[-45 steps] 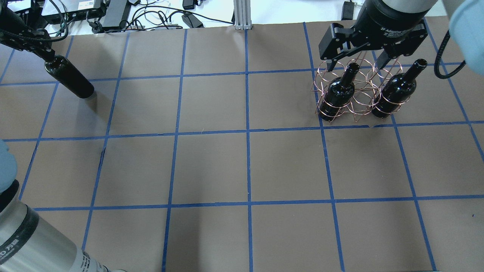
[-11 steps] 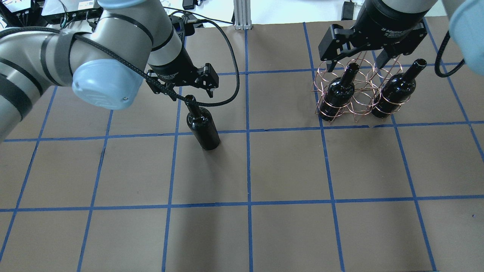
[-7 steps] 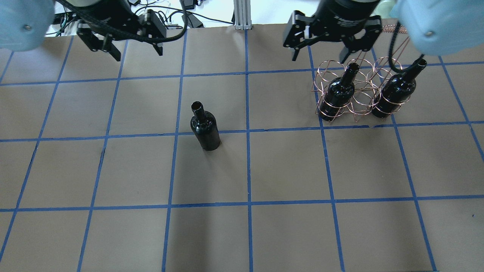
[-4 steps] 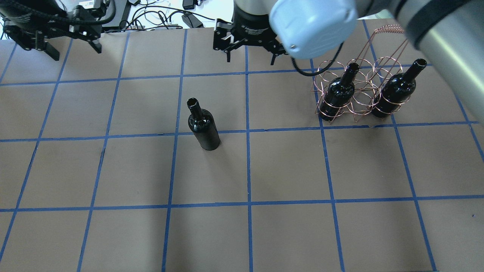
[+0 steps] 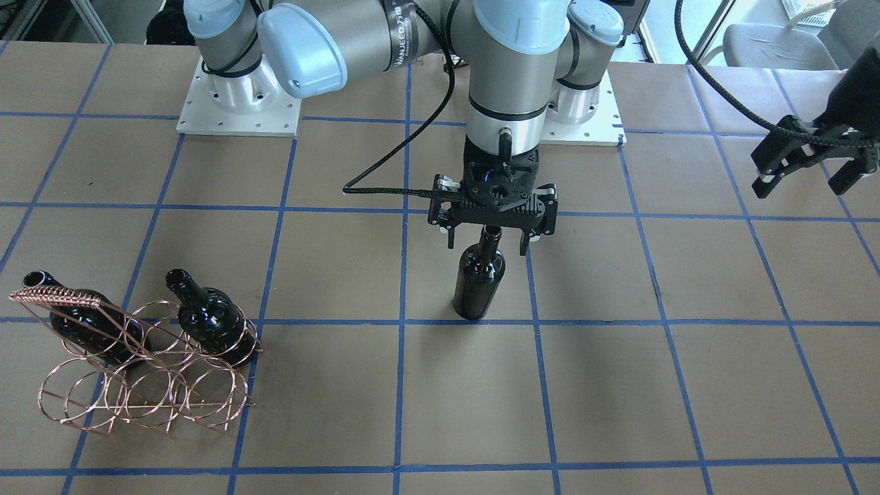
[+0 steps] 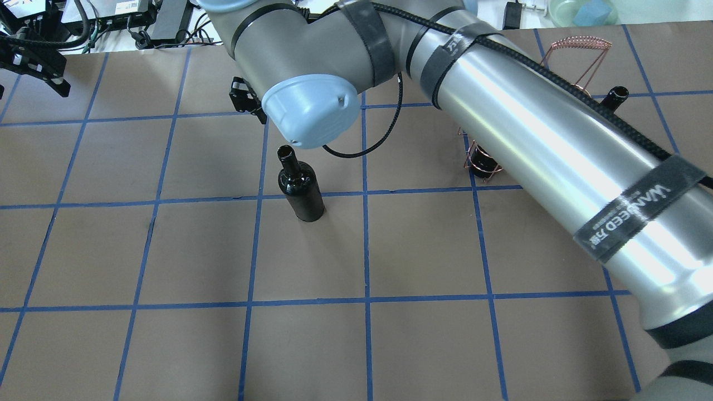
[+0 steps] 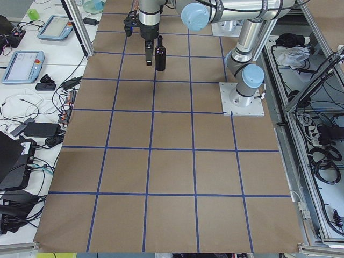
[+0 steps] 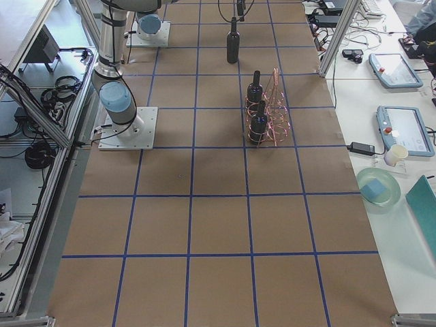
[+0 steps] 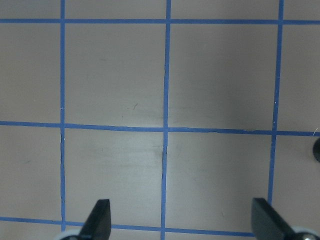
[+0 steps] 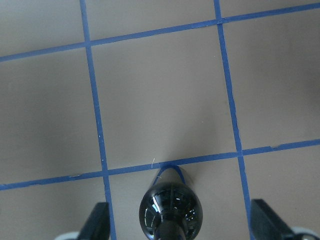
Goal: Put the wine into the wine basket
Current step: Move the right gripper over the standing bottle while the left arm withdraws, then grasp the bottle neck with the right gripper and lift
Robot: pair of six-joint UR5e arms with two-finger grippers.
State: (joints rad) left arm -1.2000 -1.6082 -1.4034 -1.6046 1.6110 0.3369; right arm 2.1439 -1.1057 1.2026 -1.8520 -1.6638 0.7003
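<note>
Right gripper (image 5: 489,240): moved from the basket to centre frame, fingers spread either side of the upright wine (image 5: 479,283) neck. Left gripper (image 5: 804,175): withdrawn to upper right, spread, empty. Wine basket (image 5: 60,297), lower left: two bottles (image 5: 210,317) inside.
</note>
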